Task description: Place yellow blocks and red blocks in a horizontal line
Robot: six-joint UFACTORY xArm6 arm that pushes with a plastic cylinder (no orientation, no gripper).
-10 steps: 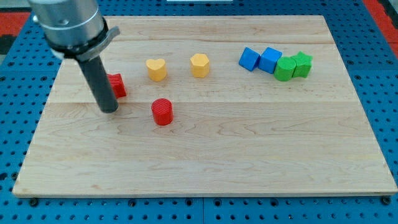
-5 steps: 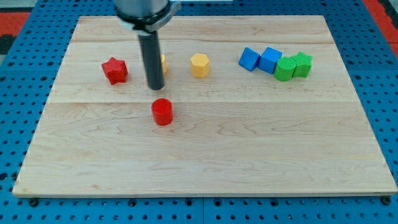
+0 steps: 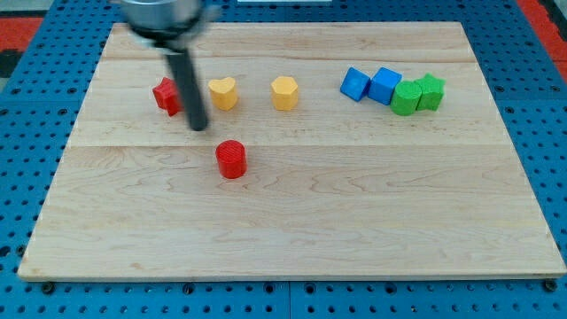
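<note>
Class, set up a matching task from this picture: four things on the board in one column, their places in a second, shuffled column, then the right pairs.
1. red cylinder
2. red star
3. yellow hexagon
4. green blocks

A. partly behind the rod
B. view's far right
C. nearest the view's bottom
D. between yellow heart and blue blocks

Pairs: 1-C, 2-A, 3-D, 4-B

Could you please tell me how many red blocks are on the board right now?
2. The red star block sits at the view's left, partly hidden behind my rod; the red cylinder block lies below and right of my tip. No others show.
</note>
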